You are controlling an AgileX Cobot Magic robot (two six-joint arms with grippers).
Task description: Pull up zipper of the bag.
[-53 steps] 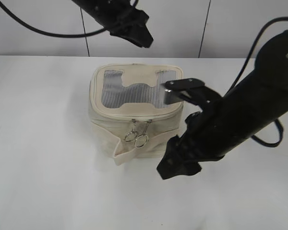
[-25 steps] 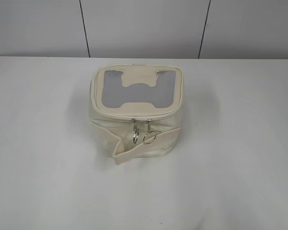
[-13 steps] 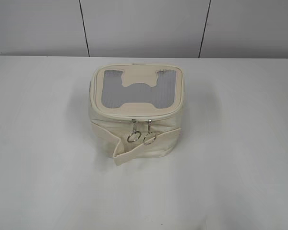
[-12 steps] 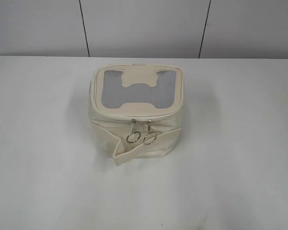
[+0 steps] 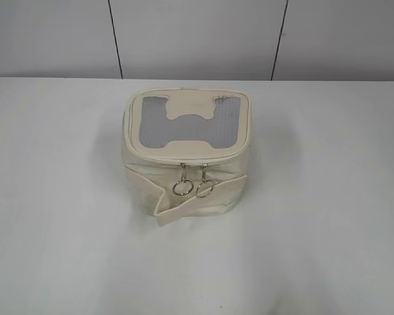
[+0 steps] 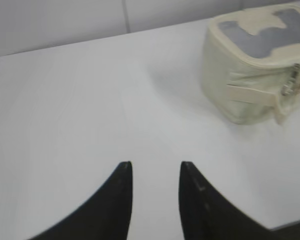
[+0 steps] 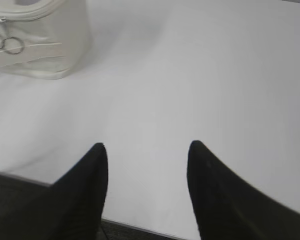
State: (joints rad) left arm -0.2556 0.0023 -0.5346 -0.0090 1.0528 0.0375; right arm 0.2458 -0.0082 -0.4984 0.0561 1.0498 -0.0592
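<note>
1. Bag [image 5: 187, 154] sits mid-table [image 5: 328, 230], lid flat; zipper [image 5: 184, 159] looks closed, both ring pulls [image 5: 193, 188] hanging together at the front.
2. Left gripper [image 6: 155, 172] and right gripper [image 7: 146, 150]: jaws apart, holding nothing, well away from the bag.
3. Risks: rings are small and side by side, so a pinch could take both or slip; the light bag may drag if unbraced.

Bag [image 5: 187, 154]: small boxy cream leatherette, upright on the white surface, lid up; lid carries a grey H-shaped see-through window with cream around it. Zipper [image 5: 184, 160] follows the top rim; both silver sliders meet at front centre, ring pulls hanging side by side. Bag lies well ahead of both sets of jaws, untouched.
</note>
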